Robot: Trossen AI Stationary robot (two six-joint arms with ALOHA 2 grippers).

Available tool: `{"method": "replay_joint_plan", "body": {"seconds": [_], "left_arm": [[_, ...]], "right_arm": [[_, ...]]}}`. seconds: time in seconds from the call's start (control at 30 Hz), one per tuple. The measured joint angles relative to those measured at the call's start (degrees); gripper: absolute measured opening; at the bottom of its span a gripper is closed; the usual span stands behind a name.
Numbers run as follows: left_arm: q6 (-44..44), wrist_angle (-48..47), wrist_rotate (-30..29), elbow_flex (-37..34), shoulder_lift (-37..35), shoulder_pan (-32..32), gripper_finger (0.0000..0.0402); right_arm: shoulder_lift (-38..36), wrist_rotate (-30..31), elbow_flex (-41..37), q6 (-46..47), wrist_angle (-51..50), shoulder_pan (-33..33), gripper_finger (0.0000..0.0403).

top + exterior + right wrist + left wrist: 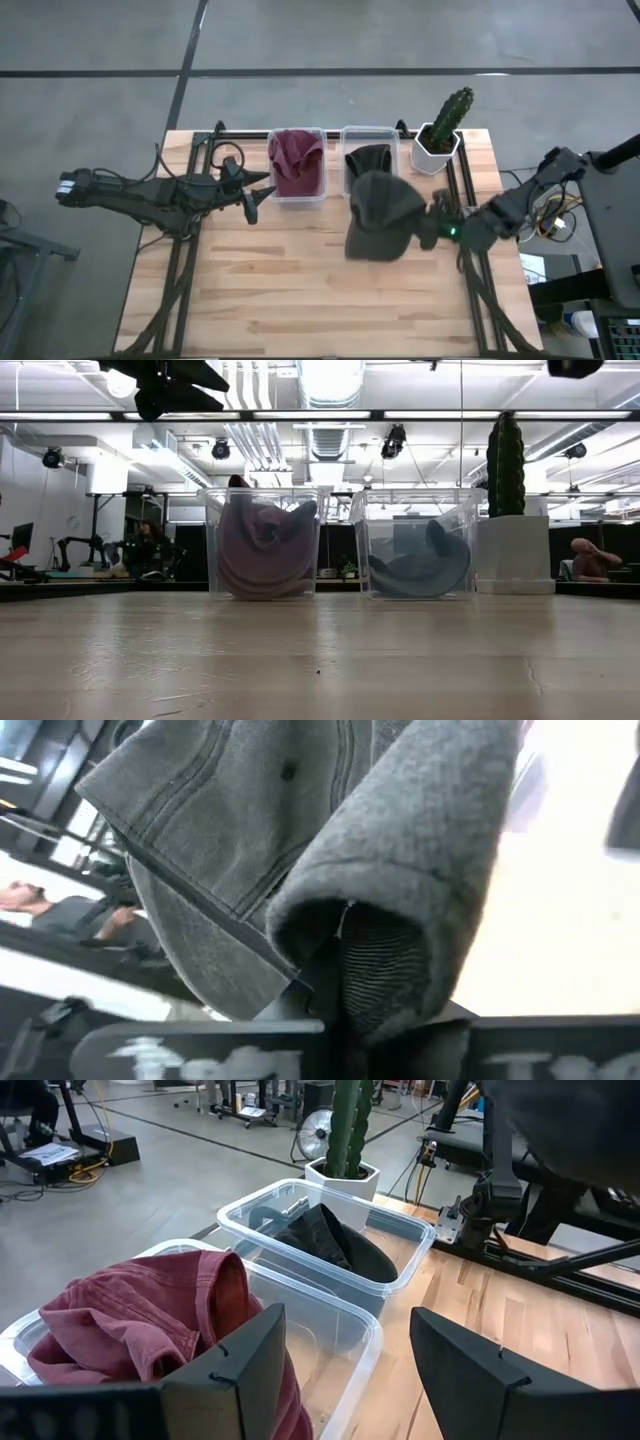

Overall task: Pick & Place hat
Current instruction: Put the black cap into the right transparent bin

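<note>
A: Where is the hat right now?

B: The grey hat (pixel 384 214) hangs off the table, clamped in the right gripper (pixel 432 228), whose fingers are pinched together on a fold of its fabric. From above it sits just in front of the right-hand bin (pixel 369 160), partly overlapping that bin's near edge. In the right wrist view the cloth (pixel 330 870) fills the middle of the picture.

A: What else is around it?

B: Two clear plastic bins stand side by side along the far edge of the table (pixel 300 290). The left-hand bin (pixel 297 166) holds a crumpled maroon hat (pixel 296 160). The right-hand bin already has a dark hat (pixel 367 160) lying in it. Just to the right of the bins stands a cactus (pixel 452 112) in a white pot (pixel 437 152).

A: Anything in the way?

B: The cactus and its pot stand close beside the right-hand bin, near the right arm. The dark hat takes up part of that bin's floor.

A: And the left arm?

B: The left gripper (pixel 252 192) waits by the maroon hat's bin, at its left side, with its fingers (pixel 235 1370) spread apart and nothing between them. Its wrist view looks over both bins toward the cactus.

A: Does the low view show the grey hat?

B: No, only the two bins, the pot and the cactus at the back of the table.
</note>
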Motion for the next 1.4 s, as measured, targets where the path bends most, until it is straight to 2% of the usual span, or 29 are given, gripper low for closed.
{"method": "replay_joint_plan", "body": {"seconds": [0.13, 0.33, 0.67, 0.8, 0.97, 1.13, 1.27, 1.4], "left_arm": [[0.50, 0.00, 0.00, 0.00, 0.00, 0.00, 0.0208], [1.58, 0.00, 0.00, 0.00, 0.00, 0.00, 0.0208], [1.61, 1.05, -0.20, -0.97, 0.00, 0.11, 0.0208], [1.52, 3.43, -2.68, -2.92, 0.00, 0.15, 0.0208], [-0.19, 6.24, -6.50, -6.11, 0.02, 0.15, 0.0208], [-2.30, 6.33, -7.48, -8.02, 0.00, 0.15, 0.0208], [-2.36, 6.67, -7.55, -8.48, 0.00, 0.15, 0.0208], [-1.60, 8.23, -7.61, -8.48, 0.00, 0.15, 0.0208]], "right_arm": [[-3.34, -5.21, 0.00, -5.39, -2.61, -7.26, 0.0008], [-4.00, -14.30, 0.00, -14.08, -2.51, -20.48, 0.0008], [-3.09, -28.55, 0.00, -28.69, -1.98, -42.49, 0.0008], [-1.00, -34.37, 0.00, -32.50, -2.00, -49.42, 0.0008], [3.02, -37.43, 0.00, -37.25, -2.02, -56.84, 0.0008], [6.79, -40.35, 0.00, -39.91, -2.00, -62.80, 0.0008], [9.53, -45.63, 0.00, -40.07, -1.73, -65.85, 0.0008], [11.70, -46.82, 0.00, -40.02, -1.68, -66.52, 0.0008]]}}
